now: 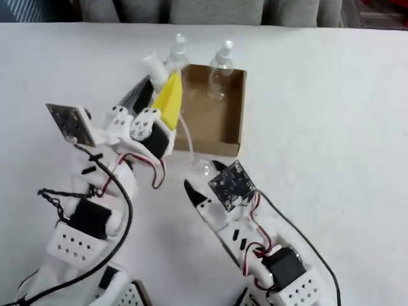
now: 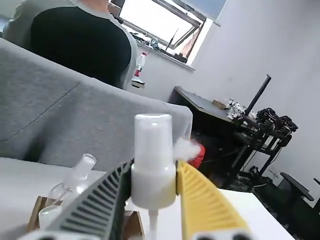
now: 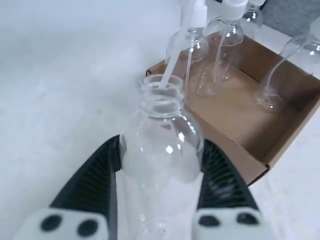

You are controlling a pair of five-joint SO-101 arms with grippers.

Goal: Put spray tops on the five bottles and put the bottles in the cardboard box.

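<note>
Right claw (image 3: 160, 150): black fingers pinch a clear bottle (image 3: 160, 145) around its body, below the neck.
Bottle: upright on the tabletop (image 1: 331, 95), just beside the near corner of the box (image 1: 233, 108). The neck is open and no top is seated.
Tube (image 3: 167, 75): thin and white. Its lower end sits inside the bottle neck, and it runs upward to the spray top (image 2: 153, 160).
Left claw (image 2: 153, 175): one grey ribbed finger and one yellow finger are clamped on the white collar of the spray top. The claw is above the near-left edge of the box.
Spray top: held upright, above the bottle and apart from it, joined to it by the tube alone.
Box: open cardboard, lying on the tabletop beyond the held bottle.
Box contents: several clear bottles (image 3: 222, 35) stand upright toward the far side, with tubes visible inside them.
</note>
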